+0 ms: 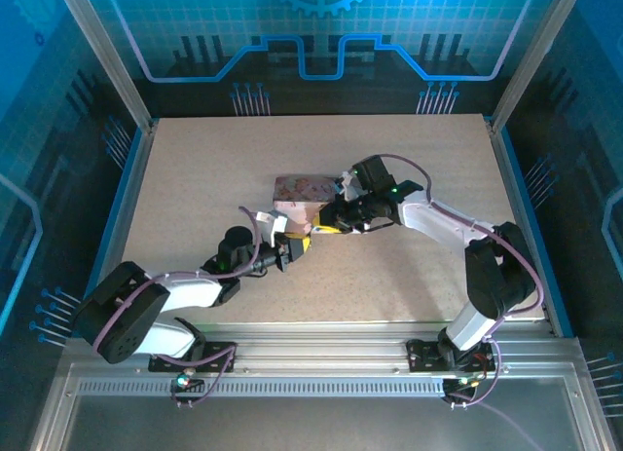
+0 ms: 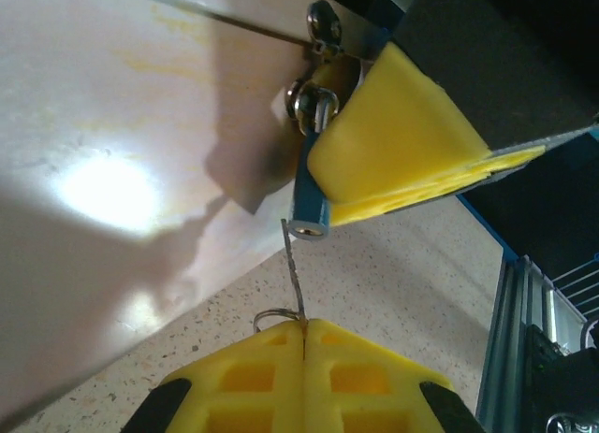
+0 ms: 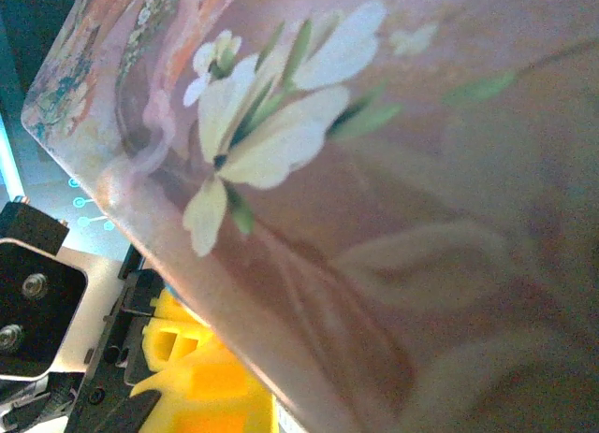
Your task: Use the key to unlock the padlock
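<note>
Box [image 1: 300, 190]: pink with a flower print, near the middle of the tabletop [image 1: 195, 178]; both arms reach in to its near side.
Left claw [image 1: 295, 246]: at the box's near edge. In the left wrist view [image 2: 304, 328] its two yellow fingers are pressed together with no gap, pinching the key.
Key [image 2: 294, 265]: a thin dark blade standing straight out from between the left claw's fingertips, pointing toward the box wall [image 2: 112, 96]. A small wire ring [image 2: 274, 315] shows at its base.
Key tip: just beside the round lower end of the padlock, on the box side; whether it touches cannot be told.
Padlock [image 2: 307, 204]: a small blue-grey body close against the box's near wall, above the speckled tabletop [image 2: 393, 283]. Its silver shackle [image 2: 314, 101] is at the top, against the box.
Right claw [image 1: 329, 225]: at the box's near right corner, drawn in narrow, and it seems to be gripping the padlock. One yellow finger [image 2: 402, 134] lies against the padlock's side and covers part of it.
Right wrist view: the flowered box face [image 3: 421, 218] is very close, with a yellow finger [image 3: 197, 368] below its edge.
</note>
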